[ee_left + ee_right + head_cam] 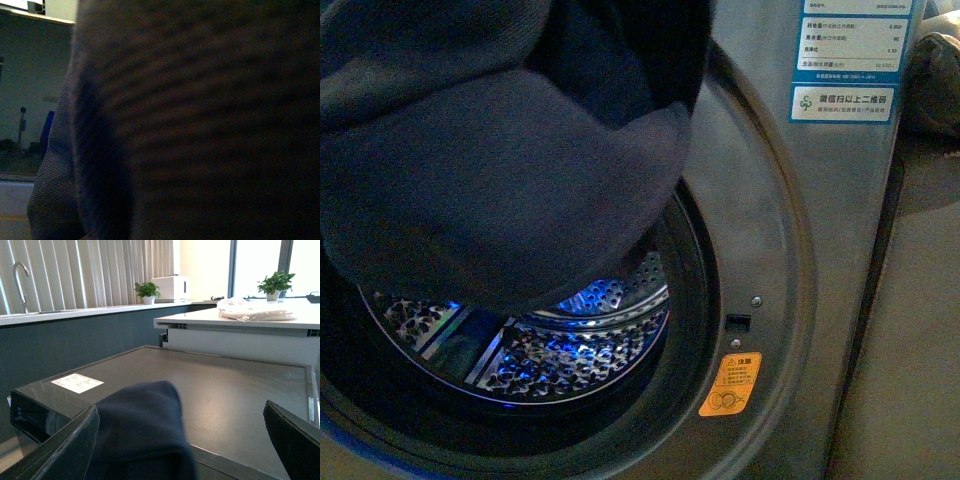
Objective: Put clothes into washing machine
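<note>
The clothes point(490, 150), a large dark navy knit garment, hang in front of the upper left of the washing machine's point(800, 250) round porthole and cover most of its mouth. The perforated steel drum point(580, 345) shows below the fabric, lit blue. My left gripper is shut on the clothes; ribbed knit point(200, 125) fills the left wrist view and hides the jaws. My right gripper point(182, 440) is open above the machine's flat top point(225, 385). A fold of the clothes point(140, 430) rises between its fingers point(60, 450), nearer one of them.
An orange warning sticker point(730, 384) and a door latch slot point(739, 322) sit right of the porthole. Blue-white labels point(850, 60) are at the upper right. A brown bundle point(932, 80) lies at the far right. A white counter point(240, 320) stands behind the machine.
</note>
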